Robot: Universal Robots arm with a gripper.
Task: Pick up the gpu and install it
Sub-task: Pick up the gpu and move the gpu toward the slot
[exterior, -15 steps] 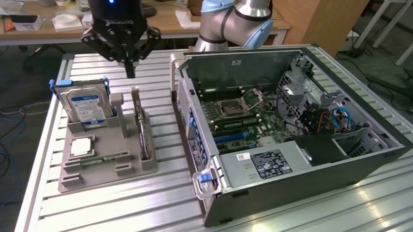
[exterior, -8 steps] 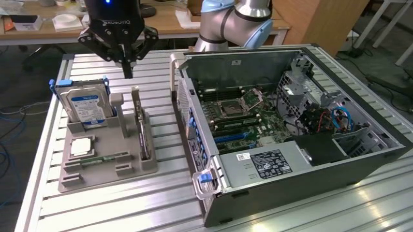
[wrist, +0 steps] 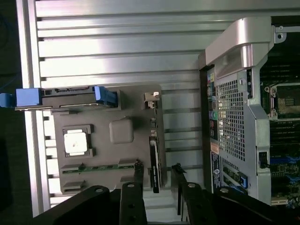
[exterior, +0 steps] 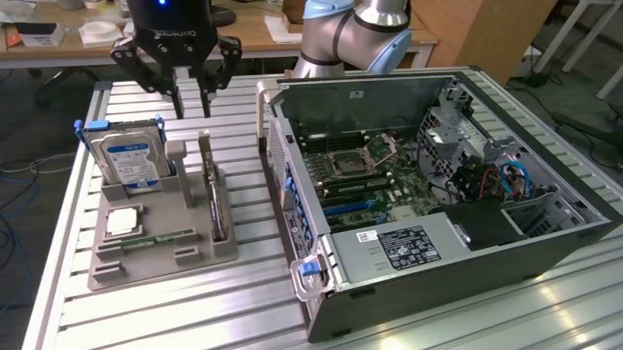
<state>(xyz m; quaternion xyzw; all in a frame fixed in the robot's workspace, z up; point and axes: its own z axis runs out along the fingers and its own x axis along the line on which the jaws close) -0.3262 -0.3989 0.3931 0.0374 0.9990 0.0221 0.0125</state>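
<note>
The gpu (exterior: 209, 191) stands on its edge in a slot of the grey holder tray (exterior: 165, 257), a thin card with its silver bracket end up. My gripper (exterior: 192, 111) hangs high above the card, with its black fingers apart and nothing between them. From the wrist view the gpu (wrist: 154, 152) appears edge-on as a thin dark strip, and the gripper (wrist: 157, 168) straddles its line with one fingertip on each side, well above it.
The tray (wrist: 123, 105) also holds a silver hard drive (exterior: 128, 157) with a blue label, a CPU (exterior: 122, 219) and a slim memory stick (exterior: 156, 238). An open computer case (exterior: 438, 182) lies at the exterior view's right with its motherboard and blue slots (exterior: 355, 205) exposed.
</note>
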